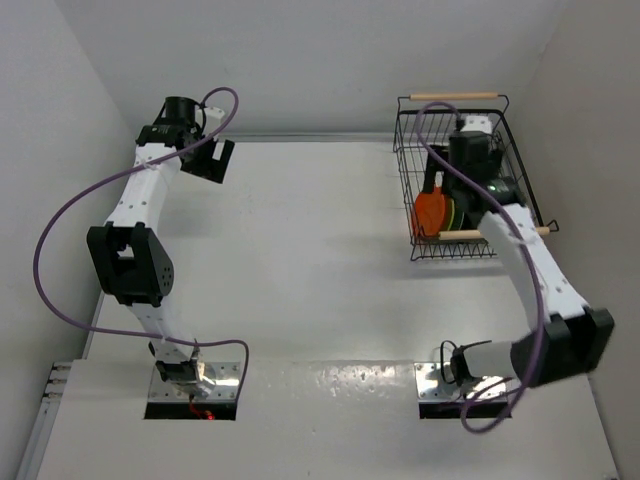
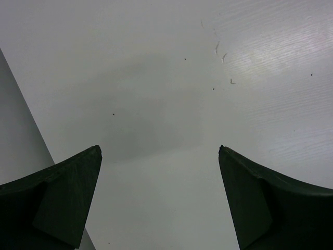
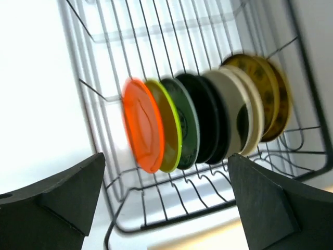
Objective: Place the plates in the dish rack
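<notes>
The dish rack, a black wire basket with wooden rod handles, stands at the far right. Several plates stand on edge in it in a row. In the right wrist view they run orange, lime green, dark green patterned, two black, two cream, then mustard. The orange plate also shows in the top view. My right gripper is open and empty, hovering above the rack. My left gripper is open and empty over bare table at the far left.
White walls close the table at the back and on both sides. The rack's near handle lies just under my right forearm, the far handle by the back wall. Purple cables loop off both arms.
</notes>
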